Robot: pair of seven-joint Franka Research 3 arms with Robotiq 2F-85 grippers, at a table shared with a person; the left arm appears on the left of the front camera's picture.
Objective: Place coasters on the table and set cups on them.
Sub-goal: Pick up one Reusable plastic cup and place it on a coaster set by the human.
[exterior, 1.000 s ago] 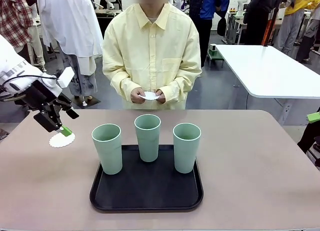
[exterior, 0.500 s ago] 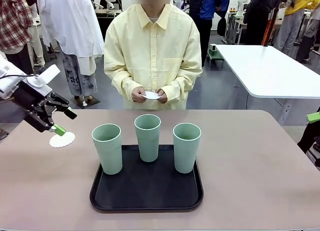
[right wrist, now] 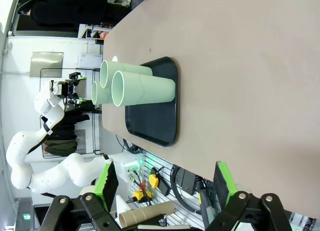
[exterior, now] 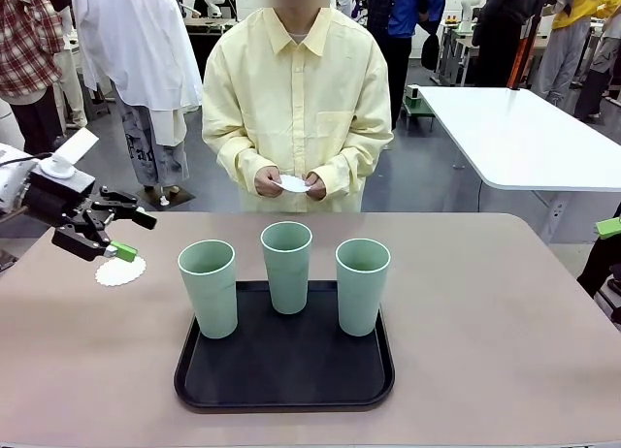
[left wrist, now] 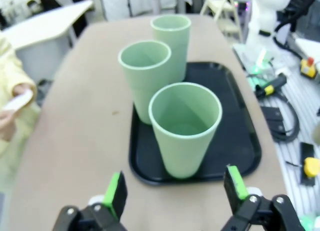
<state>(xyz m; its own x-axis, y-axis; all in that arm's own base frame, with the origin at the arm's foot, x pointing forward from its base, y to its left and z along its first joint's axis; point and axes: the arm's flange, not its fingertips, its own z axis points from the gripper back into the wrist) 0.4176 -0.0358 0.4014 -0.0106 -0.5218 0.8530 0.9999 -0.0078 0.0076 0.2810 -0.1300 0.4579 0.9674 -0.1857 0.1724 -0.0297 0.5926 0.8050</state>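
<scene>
Three pale mint-green cups stand upright in a loose row on a black tray in the middle of the beige-pink table. They are close together but not touching. One white lacy paper coaster lies flat on the bare table, to the robot's left of the tray and apart from it, with no cup on it.

The left gripper hovers well above the table, fingers spread wide and holding nothing. From its wrist camera the fingers frame the nearest cup. The right gripper is off beyond the table's edge, its fingers also spread and empty.

Across the table a person holds a small white paper piece in both hands, likely another coaster.

The cups look light and stiff, with a matte wall that should grip well. They are tall and narrow-based, so probably easy to tip. A hold around the wall at or above mid-height seems safest, with the cup lowered straight down. The coaster looks thin and flimsy, and may slide or crumple if a cup's base drags across it.
</scene>
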